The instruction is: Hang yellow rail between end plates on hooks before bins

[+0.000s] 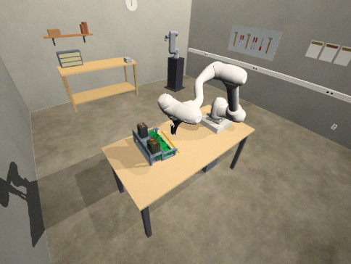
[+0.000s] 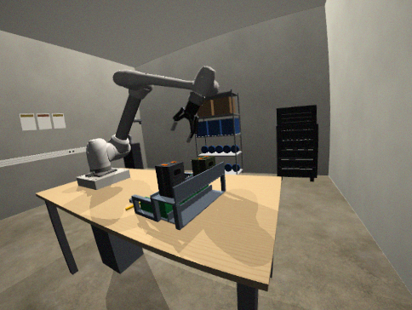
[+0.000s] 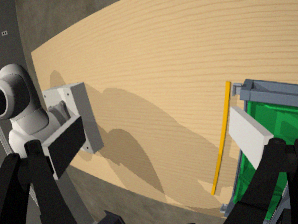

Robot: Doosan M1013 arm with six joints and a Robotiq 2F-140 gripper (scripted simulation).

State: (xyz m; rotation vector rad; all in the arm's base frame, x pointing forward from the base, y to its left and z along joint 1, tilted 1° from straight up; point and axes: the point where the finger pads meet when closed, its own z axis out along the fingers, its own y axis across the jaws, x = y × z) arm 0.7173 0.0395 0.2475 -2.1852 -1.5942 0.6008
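- Overhead, the gripper [image 1: 174,129] hangs above the table [image 1: 203,159] with its fingers spread wide and nothing between them. The yellow rail [image 1: 169,141] lies flat on the wood just below and slightly ahead of it, close alongside the bin rack [image 1: 151,158].
- From the exterior view, the gripper [image 2: 182,123] sits well above the rack [image 2: 200,180], and only a short tip of the rail [image 2: 128,208] shows past the rack's near end, low and off to one side of the fingers. The hooks cannot be made out here.
- At the wrist, the rail [image 3: 221,137] runs as a thin strip in view between the dark fingers, nearer the right one, just beside the rack's grey edge [image 3: 250,135].
- Risk, as I judge it: the rail is thin and lies close to the rack, so a descending finger may strike the frame or pinch the rail off-centre, tilting it. Because the fit barely clears, a skewed hold would probably leave one end resting on top of an end plate.
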